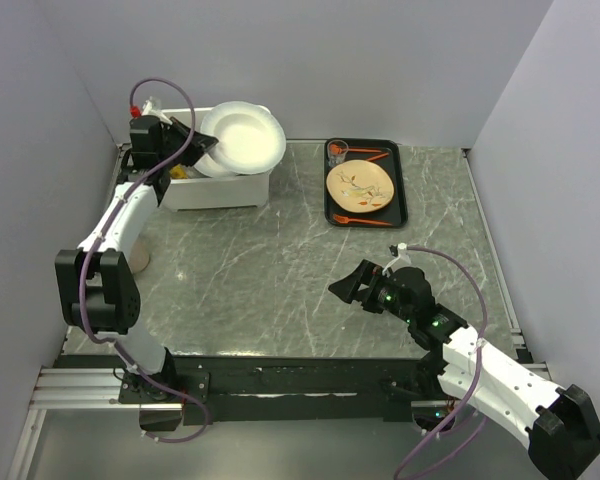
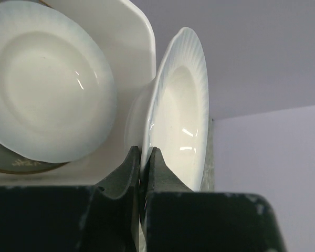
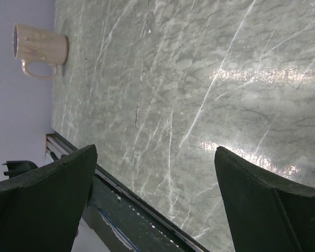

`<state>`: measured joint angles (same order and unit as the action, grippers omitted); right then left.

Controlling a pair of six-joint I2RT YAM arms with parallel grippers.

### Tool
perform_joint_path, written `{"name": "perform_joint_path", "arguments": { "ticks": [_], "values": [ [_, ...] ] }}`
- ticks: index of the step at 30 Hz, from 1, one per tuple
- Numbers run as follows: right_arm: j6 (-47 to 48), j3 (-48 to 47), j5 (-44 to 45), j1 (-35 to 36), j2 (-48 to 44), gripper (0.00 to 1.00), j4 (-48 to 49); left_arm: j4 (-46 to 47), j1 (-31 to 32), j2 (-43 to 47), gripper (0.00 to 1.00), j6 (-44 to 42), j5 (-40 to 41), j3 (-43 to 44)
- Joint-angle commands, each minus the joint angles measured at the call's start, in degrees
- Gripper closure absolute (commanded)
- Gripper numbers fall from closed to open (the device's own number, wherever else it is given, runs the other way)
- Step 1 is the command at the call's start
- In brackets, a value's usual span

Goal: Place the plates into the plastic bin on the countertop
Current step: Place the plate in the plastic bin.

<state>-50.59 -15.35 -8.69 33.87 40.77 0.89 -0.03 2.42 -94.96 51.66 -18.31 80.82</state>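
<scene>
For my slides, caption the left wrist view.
Left hand shut on the rim of a ribbed round white plate, held on edge beside another white plate lying in the white plastic bin.

A plain, pale grey-lavender back wall (image 1: 380,60) is running across the top of the frame, with a left wall (image 1: 30,120) and a right wall (image 1: 570,150) closing in at the sides. The grey veined countertop (image 1: 280,260) is filling the centre. Soft light is glinting off it as a bright streak (image 3: 262,76) in the right wrist view. A metal rail frame (image 1: 70,385) is lying along the lower left.
</scene>
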Motion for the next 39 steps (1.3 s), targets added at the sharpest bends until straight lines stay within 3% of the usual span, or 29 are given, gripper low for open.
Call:
{"name": "perform_joint_path", "arguments": {
  "ticks": [1, 14, 20, 28, 31, 39],
  "values": [
    [1.5, 0.6, -0.4, 0.1, 0.1, 0.0, 2.1, 11.2, -2.0, -0.5, 0.99, 4.6, -0.5, 4.5],
    [1.9, 0.5, -0.8, 0.1, 1.1, 0.0, 1.8, 11.9, -5.8, -5.9, 0.99, 5.7, 0.1, 5.2],
    [1.9, 0.7, -1.1, 0.1, 1.5, 0.0, 2.1, 10.5, -6.5, -10.2, 0.92, 5.5, -1.9, 6.9],
    [1.9, 0.3, -1.2, 0.1, 2.1, 0.0, 2.0, 11.6, -6.9, -15.5, 0.91, 7.2, -6.0, 8.2],
    [1.8, 0.2, -1.1, 0.1, 2.6, 0.0, 1.8, 11.5, -7.2, -15.1, 0.86, 7.0, -5.3, 7.1],
    [2.1, -0.2, -1.1, 0.1, 2.8, 0.0, 1.5, 8.1, -7.6, -12.7, 0.47, 4.2, -1.0, 5.5]
  ]
}}
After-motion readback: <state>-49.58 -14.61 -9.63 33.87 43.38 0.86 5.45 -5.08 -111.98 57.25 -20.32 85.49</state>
